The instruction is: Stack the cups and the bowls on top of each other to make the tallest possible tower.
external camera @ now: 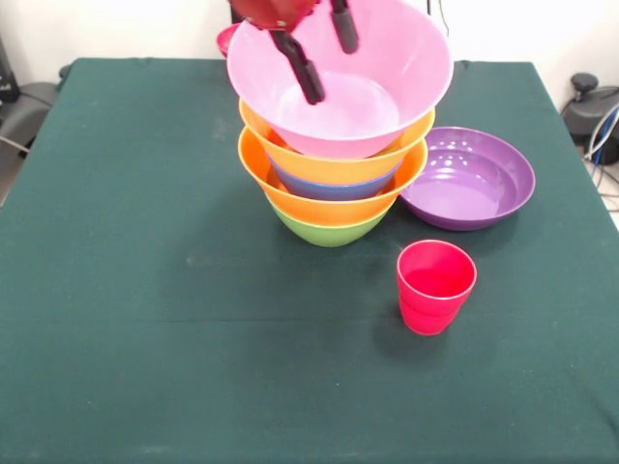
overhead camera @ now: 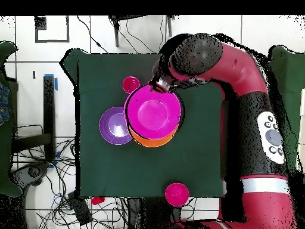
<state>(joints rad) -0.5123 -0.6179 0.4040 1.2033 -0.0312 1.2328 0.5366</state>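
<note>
The tower [external camera: 334,179] stands on the green surface [external camera: 145,319] a little back of centre: a green bowl [external camera: 327,230] as base, an orange bowl [external camera: 334,200], a blue bowl [external camera: 334,188] showing as a band, a second orange bowl [external camera: 338,164], and the pink bowl [external camera: 372,77] on top, sitting somewhat tilted.

The end effector [external camera: 322,53] hangs above the pink bowl, its two dark fingers [external camera: 302,70] parted and gripping nothing, toward the bowl's near rim. So the bowl lies beneath it, not around it, and a withdrawal could also go sideways.

At the tower's 3 o'clock, just beside it, rests the purple bowl [external camera: 479,179]. The red cup [external camera: 435,287] stands at about 5 o'clock, apart from the pile.
</note>
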